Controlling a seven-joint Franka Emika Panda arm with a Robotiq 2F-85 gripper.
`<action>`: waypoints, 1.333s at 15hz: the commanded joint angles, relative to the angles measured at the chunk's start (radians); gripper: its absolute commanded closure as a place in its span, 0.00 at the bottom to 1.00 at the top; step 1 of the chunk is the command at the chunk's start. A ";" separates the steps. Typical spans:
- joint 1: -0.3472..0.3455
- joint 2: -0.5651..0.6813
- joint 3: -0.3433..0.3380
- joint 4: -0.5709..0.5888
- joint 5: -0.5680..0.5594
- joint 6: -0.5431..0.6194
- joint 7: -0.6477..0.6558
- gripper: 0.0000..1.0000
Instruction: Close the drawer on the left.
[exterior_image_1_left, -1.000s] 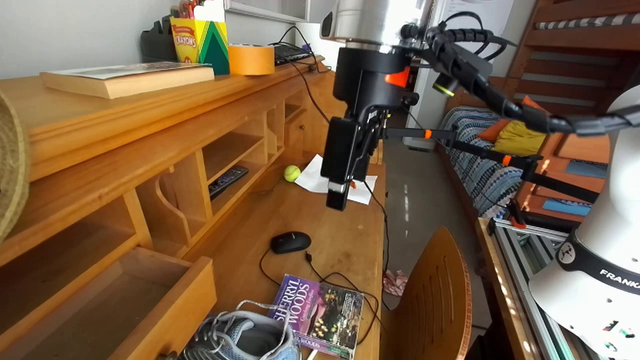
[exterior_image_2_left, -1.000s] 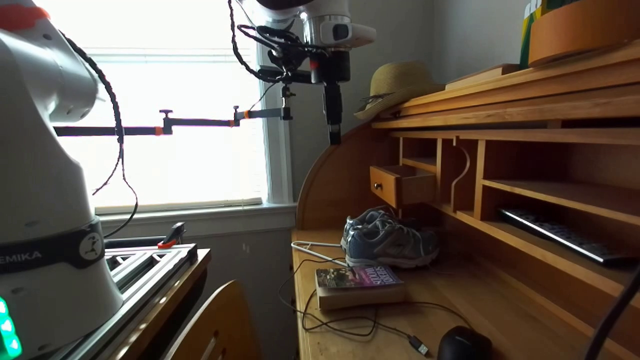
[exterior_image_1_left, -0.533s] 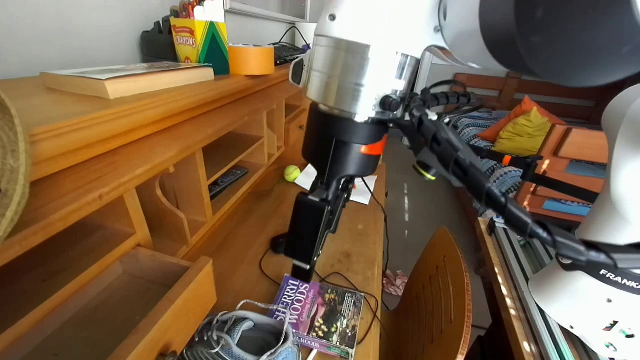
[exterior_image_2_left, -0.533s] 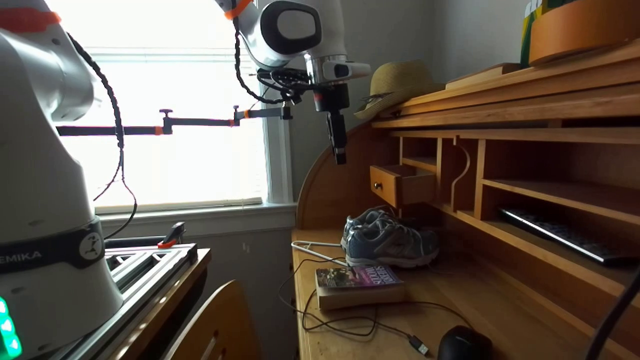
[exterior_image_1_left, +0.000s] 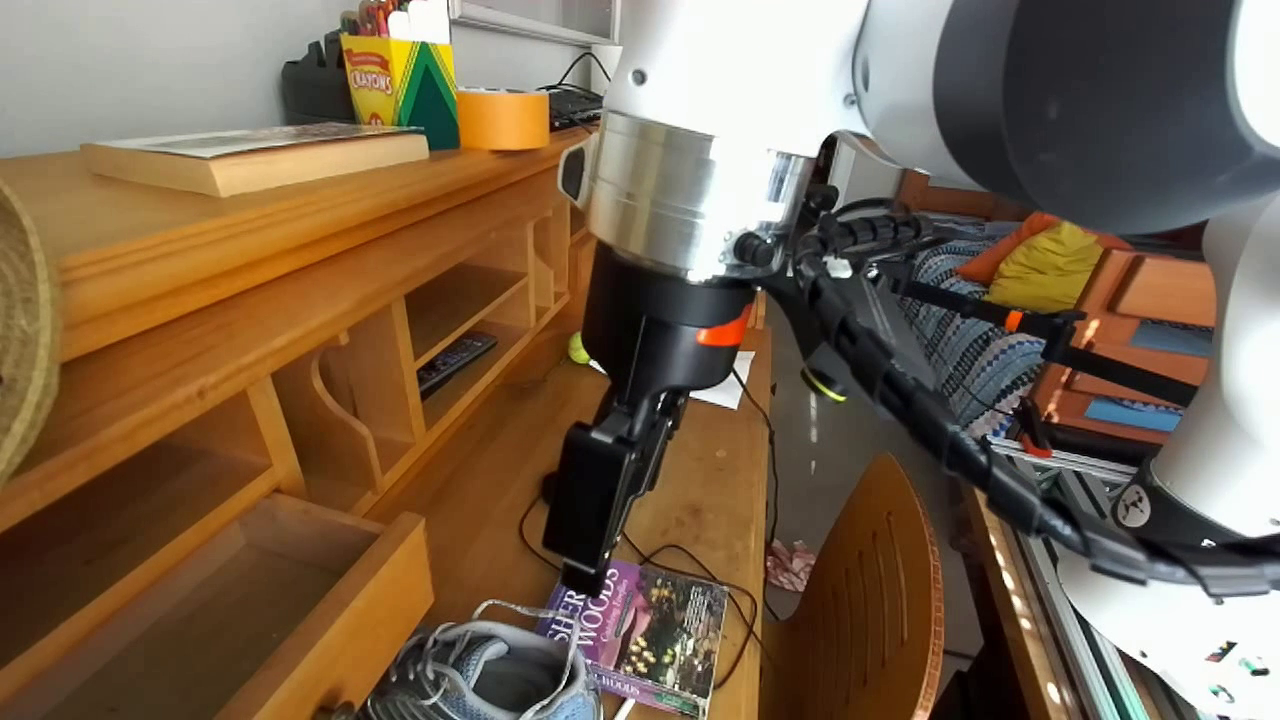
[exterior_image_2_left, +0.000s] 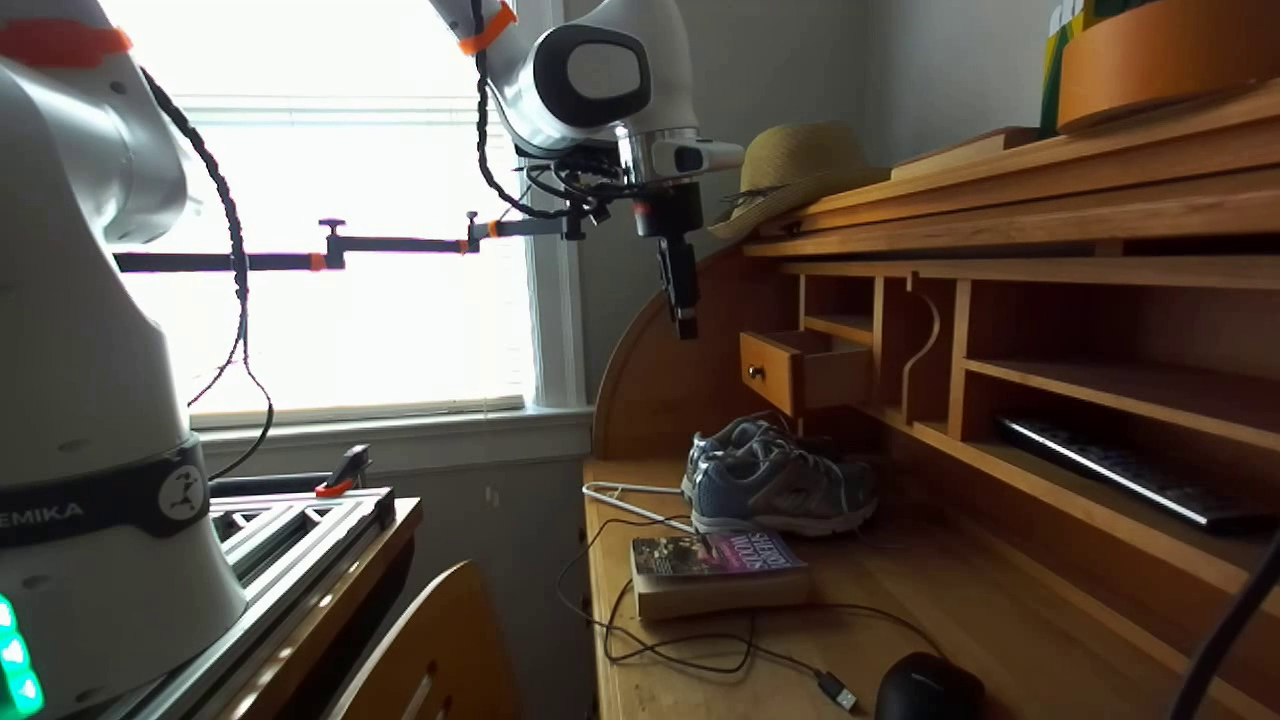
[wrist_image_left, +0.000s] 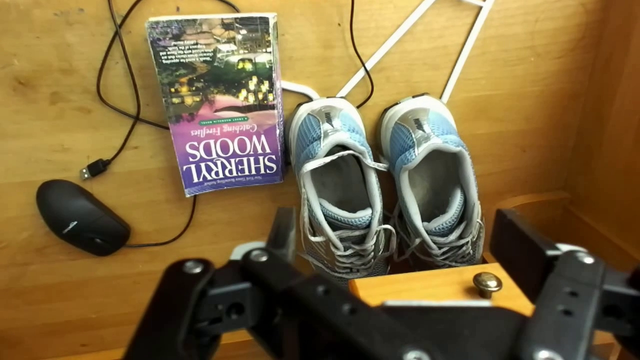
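In an exterior view, the honey-coloured, box-shaped wooden drawer (exterior_image_2_left: 782, 375) stood pulled out above the far back corner of the honey-coloured wooden bench (exterior_image_2_left: 880, 575), higher than the blue-grey laced shoes (exterior_image_2_left: 780, 485). Black metal hand (wrist_image_left: 392, 232) hung above bench, fingers (wrist_image_left: 522, 252) spread apart.

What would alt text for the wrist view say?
An open gripper hangs above a wooden desk, a knobbed drawer showing between its fingers. Two blue-grey sneakers sit beside a Sherryl Woods paperback, with a black mouse at left.
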 joint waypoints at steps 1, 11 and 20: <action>0.018 0.021 -0.012 0.012 -0.016 0.009 0.020 0.00; 0.104 0.261 -0.029 0.177 -0.250 0.111 0.247 0.00; 0.245 0.427 -0.152 0.360 -0.389 0.095 0.413 0.00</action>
